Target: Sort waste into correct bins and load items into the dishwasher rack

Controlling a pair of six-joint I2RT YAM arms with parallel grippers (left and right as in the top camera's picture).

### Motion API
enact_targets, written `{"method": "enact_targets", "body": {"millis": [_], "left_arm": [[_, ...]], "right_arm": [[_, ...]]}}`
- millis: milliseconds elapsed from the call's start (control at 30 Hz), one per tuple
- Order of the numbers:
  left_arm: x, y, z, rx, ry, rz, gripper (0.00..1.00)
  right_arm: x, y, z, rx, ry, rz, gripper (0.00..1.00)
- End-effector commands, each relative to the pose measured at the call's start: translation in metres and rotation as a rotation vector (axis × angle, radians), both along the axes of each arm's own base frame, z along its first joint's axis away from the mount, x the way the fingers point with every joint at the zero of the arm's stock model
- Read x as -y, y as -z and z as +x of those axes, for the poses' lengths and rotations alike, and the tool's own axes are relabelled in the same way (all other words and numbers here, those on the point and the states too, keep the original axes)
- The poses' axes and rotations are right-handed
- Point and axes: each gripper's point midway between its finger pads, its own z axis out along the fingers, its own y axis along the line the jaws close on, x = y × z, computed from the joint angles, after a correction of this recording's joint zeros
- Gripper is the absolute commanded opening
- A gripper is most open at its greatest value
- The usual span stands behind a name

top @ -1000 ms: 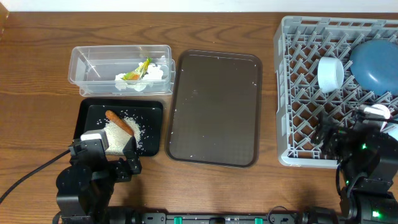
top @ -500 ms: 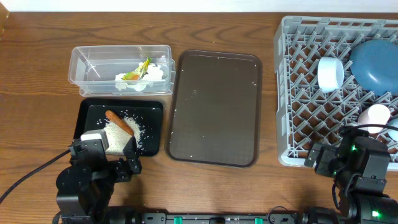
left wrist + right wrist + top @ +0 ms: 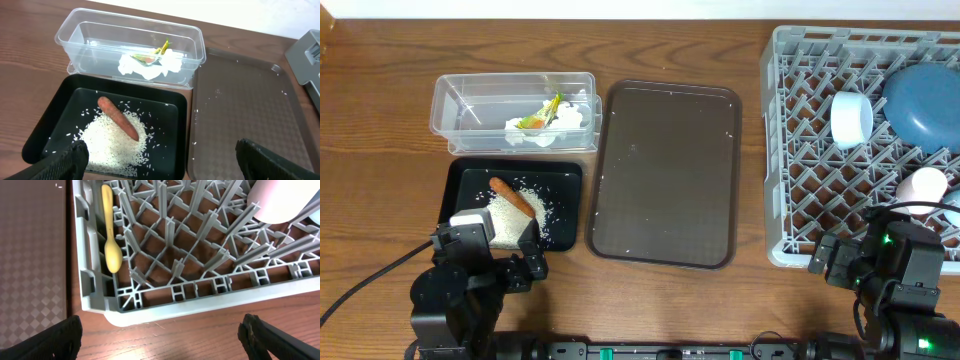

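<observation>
The clear tub (image 3: 470, 100) holds the crumpled tissue (image 3: 565, 120) and the yellow-orange wrapper (image 3: 535, 120); both also show in the left wrist view (image 3: 150, 67). The black tray (image 3: 455, 190) holds loose rice (image 3: 110, 142) and the orange stick (image 3: 117, 117). The grey rack (image 3: 775, 150) holds the blue plate (image 3: 920, 100), the white bowl (image 3: 850, 117), the pink cup (image 3: 923, 185) and the yellow spoon (image 3: 111, 235). My left gripper (image 3: 165, 165) is open and empty over the black tray's near edge. My right gripper (image 3: 162, 340) is open and empty, just in front of the rack's near left corner.
A dark brown serving tray (image 3: 665, 172) lies between the bins and the rack, with a few rice grains on it. The rack's near wall (image 3: 200, 307) stands right in front of my right gripper. Bare wood lies along the front edge.
My right gripper has drawn back from over the rack to the table in front of it. The pink cup now stands free in the rack. The left arm has not moved.
</observation>
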Motion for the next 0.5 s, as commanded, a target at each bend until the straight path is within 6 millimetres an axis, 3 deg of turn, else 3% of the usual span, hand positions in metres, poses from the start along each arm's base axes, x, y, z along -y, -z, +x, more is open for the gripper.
{"method": "enact_targets", "body": {"millis": [0,233,467], "left_arm": [[-0.002,0.004,0.0,-0.008,-0.009,0.009,0.96],[-0.002,0.004,0.0,-0.008,-0.009,0.009,0.96],[-0.002,0.004,0.0,-0.008,-0.008,0.009,0.96]], "right_arm": [[0.001,0.002,-0.001,-0.005,0.01,0.0,0.99],[0.0,0.0,-0.007,0.044,0.009,-0.006,0.99],[-0.004,0.027,-0.023,0.078,0.001,-0.006,0.99]]}}
